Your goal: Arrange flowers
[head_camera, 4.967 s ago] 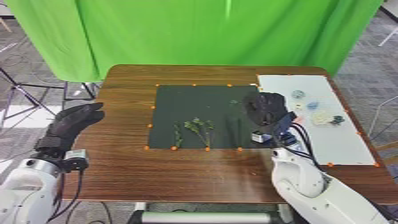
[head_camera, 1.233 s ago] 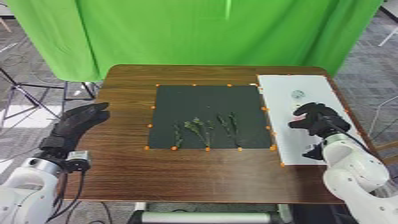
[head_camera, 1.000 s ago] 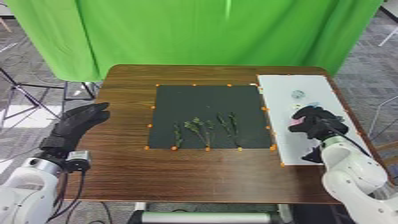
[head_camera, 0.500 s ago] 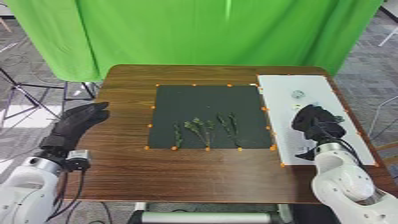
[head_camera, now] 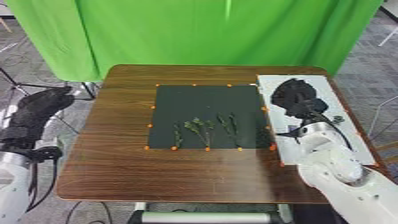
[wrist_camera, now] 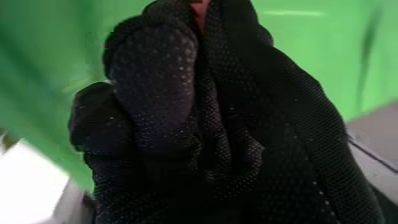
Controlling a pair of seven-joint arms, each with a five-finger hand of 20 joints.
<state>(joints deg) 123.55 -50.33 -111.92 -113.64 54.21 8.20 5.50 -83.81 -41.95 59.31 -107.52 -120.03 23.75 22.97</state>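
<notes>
Head view gives me a brown wooden desk with rounded corners (head_camera: 160,175) and, spread over its middle, a dark rectangular mat (head_camera: 204,100) dotted round its border with small orange markers (head_camera: 208,149). To the right of that lies a long white board (head_camera: 279,120), running along the desk's right side.

On the near half of the mat I have the greenery, stems towards me: a thin green sprig (head_camera: 177,136), then a bushier, pale green leafy sprig (head_camera: 197,125), then slender dark green stems (head_camera: 233,125) to its right. A small grey-green flower head (head_camera: 338,119) rests on the white board, near my right forearm.

My right hand (head_camera: 295,96) is over the far part of that board, its black-gloved fingers closed; the right wrist view has them pinching a small pink thing (wrist_camera: 201,12), mostly hidden by the glove. My left hand (head_camera: 40,107) hangs off the desk's left side, open, fingers out straight.

Around the desk, a bright green curtain (head_camera: 222,40) hangs beyond the far edge, grey carpet (head_camera: 364,60) covers the floor, thin black stand legs (head_camera: 31,86) are at the left, and a pale metal bar (head_camera: 204,217) crosses below the near edge.
</notes>
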